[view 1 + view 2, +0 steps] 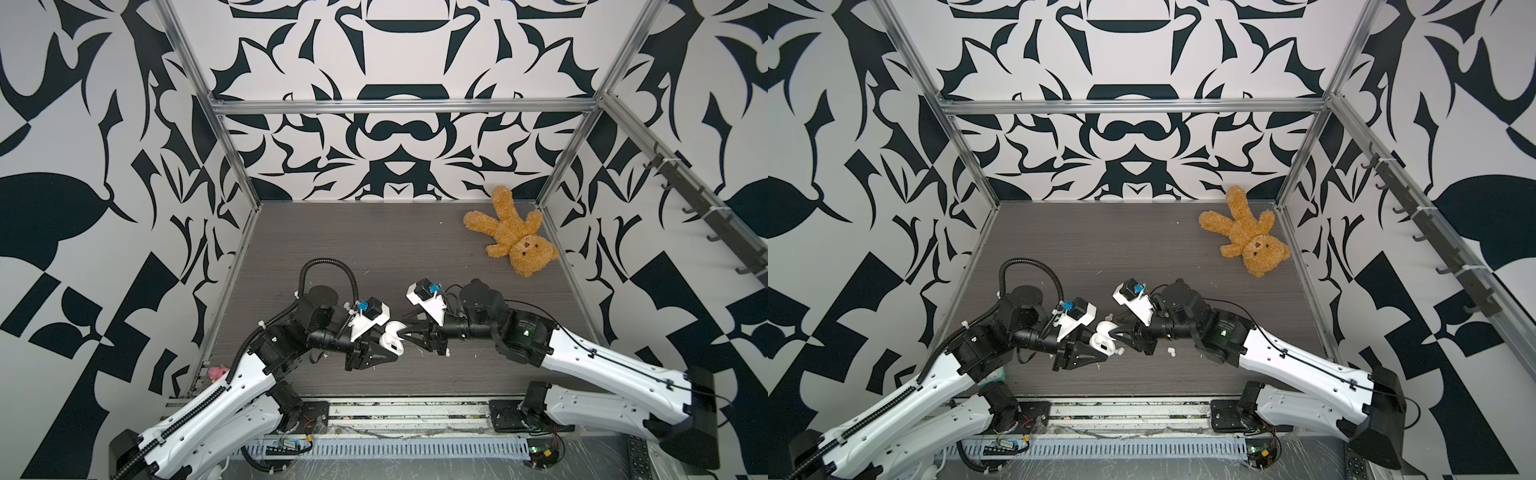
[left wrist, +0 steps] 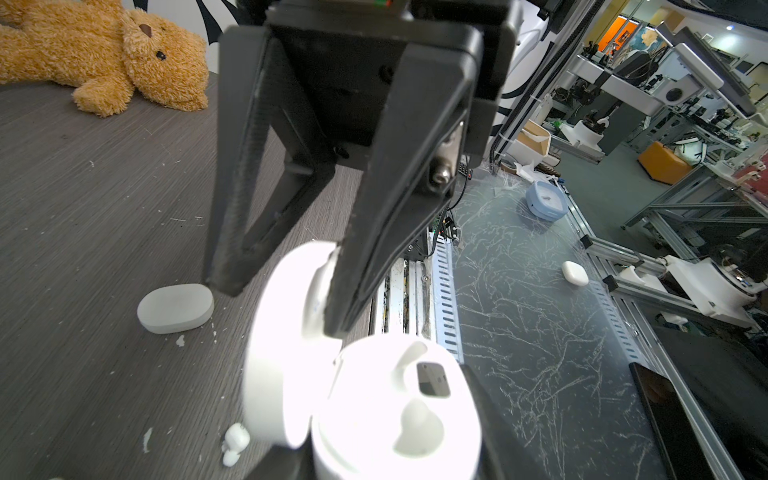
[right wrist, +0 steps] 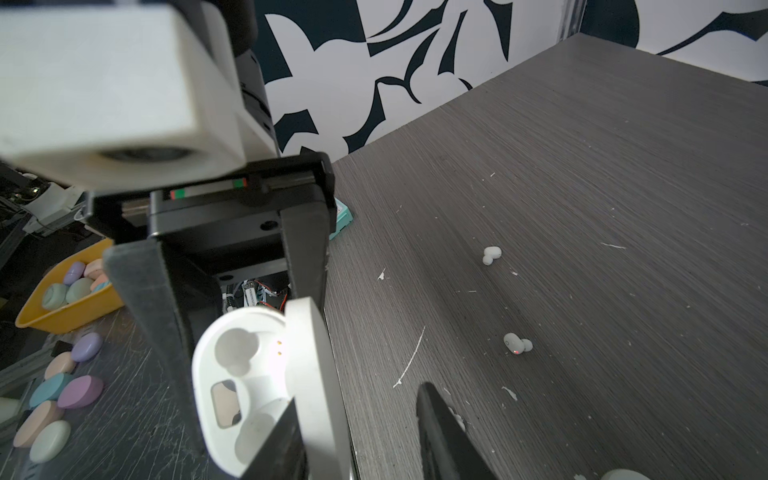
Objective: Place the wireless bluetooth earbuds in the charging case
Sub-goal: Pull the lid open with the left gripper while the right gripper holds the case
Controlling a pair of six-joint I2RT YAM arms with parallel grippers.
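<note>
White charging case (image 3: 249, 374) clamped in left pincer (image 1: 392, 347); right pincer (image 3: 357, 397) agape astride its lid (image 3: 316, 374); earbuds (image 3: 492, 254) loose nearby.

Robotics lab: aluminium-framed test cell (image 1: 399, 106), patterned walls (image 1: 399, 158); more robot rigs (image 2: 715, 286) and workbenches (image 2: 623, 85) beyond.

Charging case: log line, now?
white oval plastic charging case: open, empty; left end effector: holds case; right end effector: straddles lid; tiny white earbuds: on grey table

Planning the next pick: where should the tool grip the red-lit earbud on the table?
Probably pinch the earbud across its bigger lobe, coming straight down: it lies flat on the table, clear all round, its smaller lobe sticking sideways.
</note>
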